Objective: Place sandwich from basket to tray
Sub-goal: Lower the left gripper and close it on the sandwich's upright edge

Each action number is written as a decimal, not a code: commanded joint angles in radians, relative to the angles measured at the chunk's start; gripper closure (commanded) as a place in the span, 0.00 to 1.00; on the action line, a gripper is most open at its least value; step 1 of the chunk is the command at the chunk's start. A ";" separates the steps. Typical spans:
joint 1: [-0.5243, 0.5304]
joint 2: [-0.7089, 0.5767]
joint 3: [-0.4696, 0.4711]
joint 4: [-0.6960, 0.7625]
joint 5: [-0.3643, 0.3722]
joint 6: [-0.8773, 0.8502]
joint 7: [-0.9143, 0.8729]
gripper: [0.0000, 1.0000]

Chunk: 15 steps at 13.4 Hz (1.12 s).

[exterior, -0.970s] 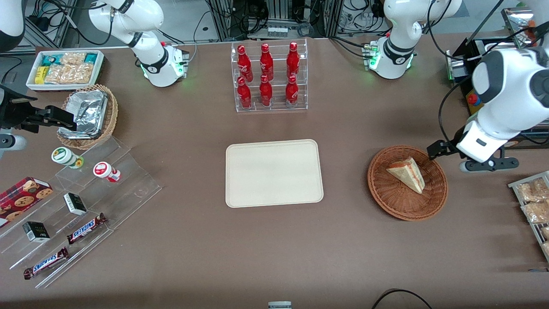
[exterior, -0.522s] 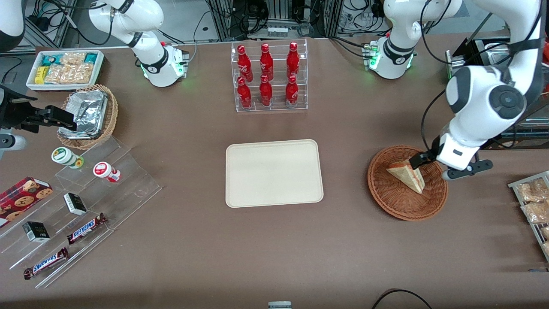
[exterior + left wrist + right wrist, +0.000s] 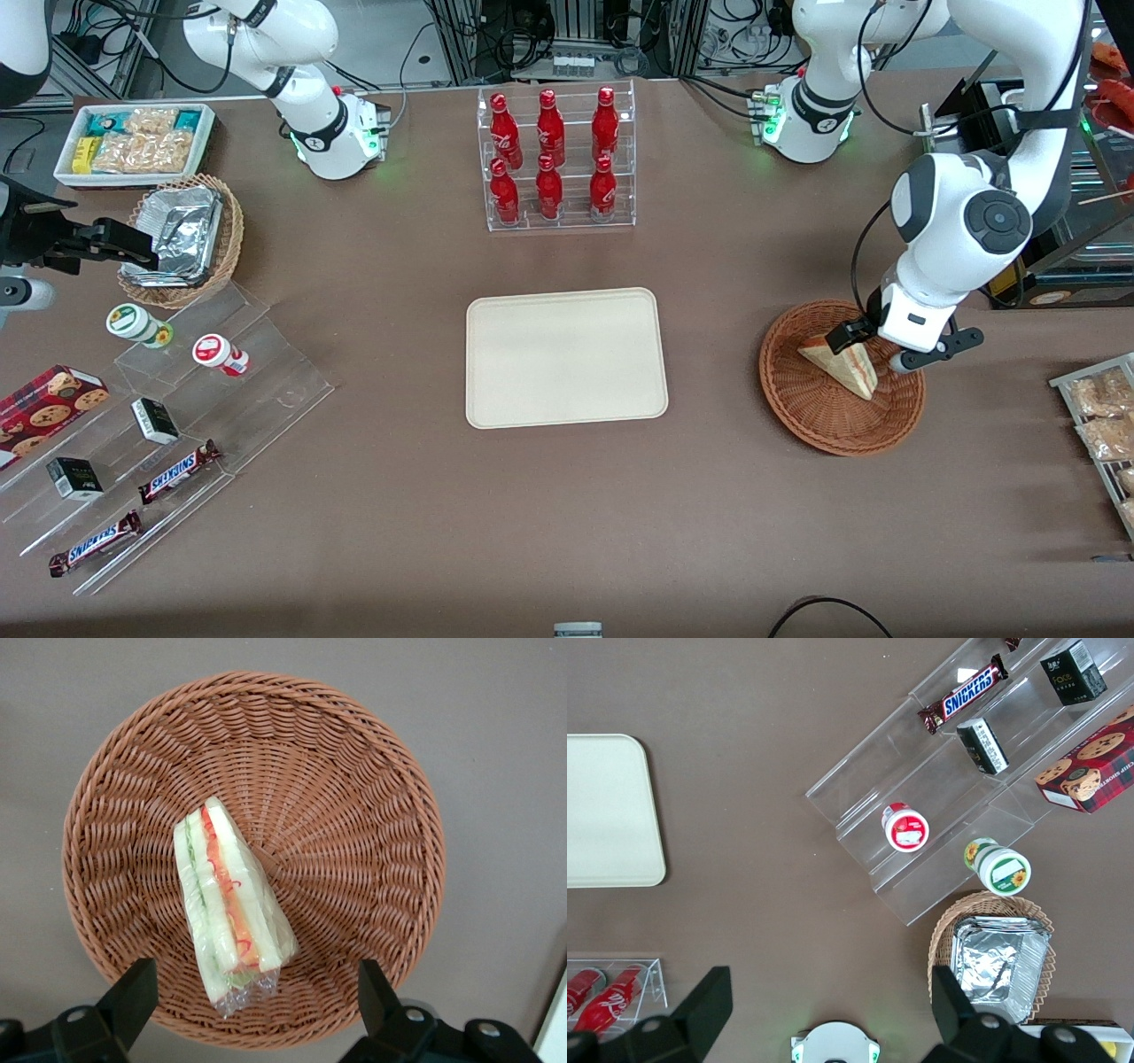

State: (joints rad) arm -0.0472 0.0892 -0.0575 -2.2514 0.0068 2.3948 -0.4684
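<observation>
**Claw positioned over sandwich**

Our claw (image 3: 252, 1010) has moved in from outside the basket (image 3: 811, 416) and now hangs above it, fingers spread wide. The sandwich (image 3: 232, 908) lies ungrasped in the basket; we judge descent comes next. The tray (image 3: 565, 357) awaits.

The table is seen from high in front; the basket (image 3: 841, 378) is looked down on closely by the left wrist camera above the gripper (image 3: 252, 992), both views sharing it.

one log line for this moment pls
step: reach | gripper: open, above sandwich | sandwich: in basket, not gripped | tray: bare
</observation>
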 commanded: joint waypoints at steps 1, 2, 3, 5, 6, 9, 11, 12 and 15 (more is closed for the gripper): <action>0.001 -0.006 0.002 -0.068 -0.001 0.093 -0.039 0.00; 0.001 0.004 0.002 -0.088 0.001 0.121 -0.039 0.00; 0.004 0.017 0.007 -0.105 0.001 0.154 -0.039 0.00; 0.015 0.040 0.008 -0.134 0.001 0.219 -0.041 0.00; 0.017 0.052 0.008 -0.134 0.001 0.231 -0.041 0.00; 0.017 0.063 0.008 -0.137 0.001 0.234 -0.044 0.00; 0.013 0.079 0.008 -0.135 0.001 0.263 -0.096 0.00; 0.012 0.090 0.008 -0.137 0.001 0.279 -0.114 0.00; 0.012 0.095 0.007 -0.135 0.001 0.282 -0.118 0.00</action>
State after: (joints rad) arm -0.0338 0.1801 -0.0477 -2.3822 0.0068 2.6523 -0.5598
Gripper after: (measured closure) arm 0.000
